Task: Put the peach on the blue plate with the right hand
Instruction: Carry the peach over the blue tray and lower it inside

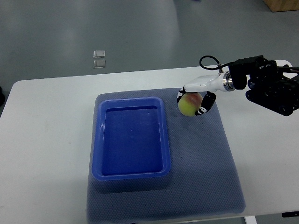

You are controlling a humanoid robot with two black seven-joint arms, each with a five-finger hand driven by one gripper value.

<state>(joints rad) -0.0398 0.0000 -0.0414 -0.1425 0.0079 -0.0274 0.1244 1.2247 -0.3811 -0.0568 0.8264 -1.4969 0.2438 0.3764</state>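
A yellow-green peach point(188, 105) with a red blush is held in my right hand point(193, 101), whose white and black fingers curl around it, just right of the blue plate. The blue plate point(100, 140), a deep rectangular tray, stands on a dark blue mat point(205, 163) and holds nothing. The right arm comes in from the right edge. I cannot tell whether the peach touches the mat. The left arm is out of view.
The mat lies on a white table point(42, 140). Two small clear squares point(99, 59) lie on the grey floor beyond the table's far edge. A brown box corner point(282, 4) shows at the top right.
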